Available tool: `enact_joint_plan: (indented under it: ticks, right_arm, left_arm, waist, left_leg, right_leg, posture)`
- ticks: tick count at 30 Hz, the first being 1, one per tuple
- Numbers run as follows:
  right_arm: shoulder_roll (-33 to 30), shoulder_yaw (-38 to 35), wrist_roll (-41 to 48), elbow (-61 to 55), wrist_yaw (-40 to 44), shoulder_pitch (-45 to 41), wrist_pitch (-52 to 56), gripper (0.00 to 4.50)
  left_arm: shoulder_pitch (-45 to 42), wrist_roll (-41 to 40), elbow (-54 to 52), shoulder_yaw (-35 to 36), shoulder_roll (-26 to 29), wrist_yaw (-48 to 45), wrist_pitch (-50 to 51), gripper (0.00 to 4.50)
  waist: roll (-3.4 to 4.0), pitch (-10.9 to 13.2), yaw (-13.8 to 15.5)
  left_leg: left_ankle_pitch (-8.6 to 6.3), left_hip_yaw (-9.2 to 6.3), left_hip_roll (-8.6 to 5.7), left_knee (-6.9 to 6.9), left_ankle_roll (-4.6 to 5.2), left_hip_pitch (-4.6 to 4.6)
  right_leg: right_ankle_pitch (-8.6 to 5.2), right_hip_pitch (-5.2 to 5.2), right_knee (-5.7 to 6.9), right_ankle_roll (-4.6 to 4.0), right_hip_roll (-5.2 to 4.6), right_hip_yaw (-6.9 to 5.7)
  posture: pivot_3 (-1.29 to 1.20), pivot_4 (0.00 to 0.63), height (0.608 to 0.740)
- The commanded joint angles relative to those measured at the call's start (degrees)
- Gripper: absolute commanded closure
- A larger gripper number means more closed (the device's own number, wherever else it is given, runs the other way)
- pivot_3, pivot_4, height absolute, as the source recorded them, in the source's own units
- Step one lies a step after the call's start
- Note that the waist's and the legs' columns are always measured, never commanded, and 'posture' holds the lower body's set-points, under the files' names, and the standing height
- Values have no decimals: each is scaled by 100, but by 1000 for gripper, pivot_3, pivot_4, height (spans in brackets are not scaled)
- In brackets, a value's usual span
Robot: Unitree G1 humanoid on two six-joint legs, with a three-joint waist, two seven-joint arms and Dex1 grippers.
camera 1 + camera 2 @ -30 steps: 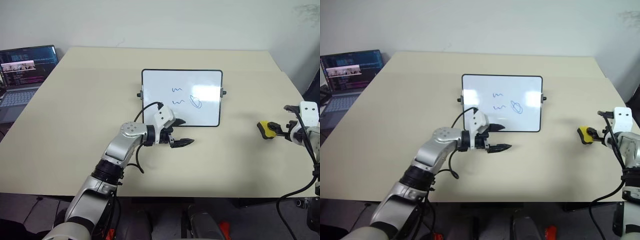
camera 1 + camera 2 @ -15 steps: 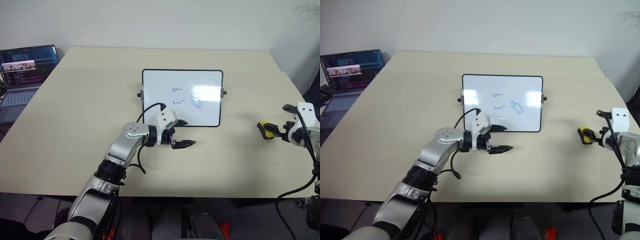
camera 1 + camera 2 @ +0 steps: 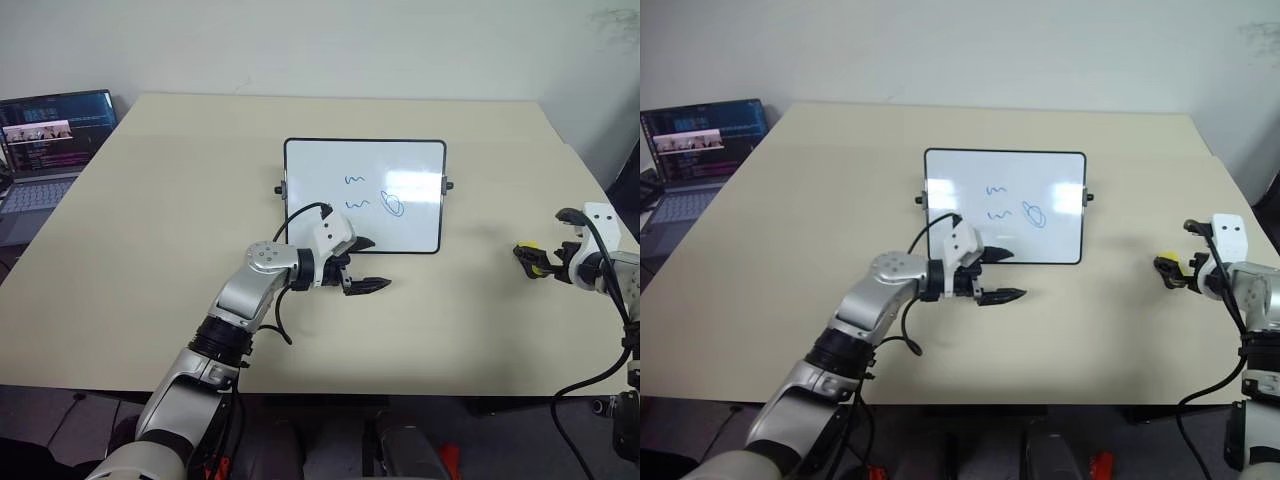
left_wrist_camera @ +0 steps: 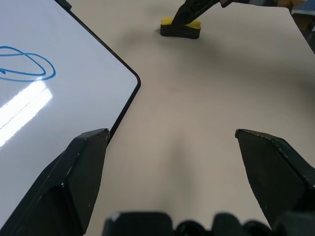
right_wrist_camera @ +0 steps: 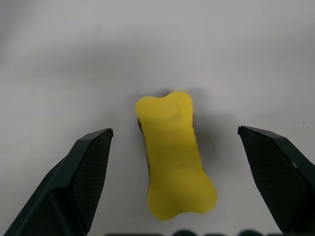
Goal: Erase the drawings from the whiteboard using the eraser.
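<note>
Right gripper point(image 5: 174, 142) jaws spread wide, empty, straddling small yellow bone-shaped eraser with dark underside point(image 5: 174, 155) near counter's right edge. Left gripper point(image 3: 362, 266) jaws open, empty, beside white black-framed whiteboard point(image 3: 365, 195). Risk: closing off-centre could skew or nudge eraser away. Blue marker drawings point(image 3: 377, 195) still unerased mid-counter.

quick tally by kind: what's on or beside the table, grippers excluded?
whiteboard: 1
blue drawings: 3 (two squiggles, one looped oval)
yellow eraser: 1
laptop, beside the table's left edge: 1
Total: 6
</note>
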Motion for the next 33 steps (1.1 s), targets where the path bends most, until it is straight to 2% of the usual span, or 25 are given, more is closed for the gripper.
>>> enact_joint_plan:
  ticks: [1,6,7,33]
  right_arm:
    - [-116,3,-86,-6,61,-43,-167,18]
    - [-88,27,-149,96,89,-57,-244,18]
    - [-80,26,-157,105,90,-63,-250,192]
    - [227,-112,-143,4,72,154,-702,192]
  left_arm:
    - [-57,1,-138,130,23,11,-61,0]
    - [-17,7,-185,141,44,49,-52,0]
    - [-13,3,-193,146,47,51,-45,0]
    - [21,-44,-304,153,116,78,30,0]
  waist:
    - [0,0,2]
    - [0,0,3]
    - [0,0,3]
    - [0,0,-3]
  left_leg:
    - [0,0,0,0,0,0]
    - [0,0,0,0,0,0]
    - [0,-1,0,0,0,0]
    - [0,-1,0,0,0,0]
  right_leg:
    - [0,0,0,0,0,-1]
    - [0,0,0,0,0,-1]
    - [0,0,0,0,0,-1]
    - [0,1,1,0,0,-2]
  posture:
    - [0,150,740]
    - [0,150,740]
    - [0,150,740]
    - [0,150,740]
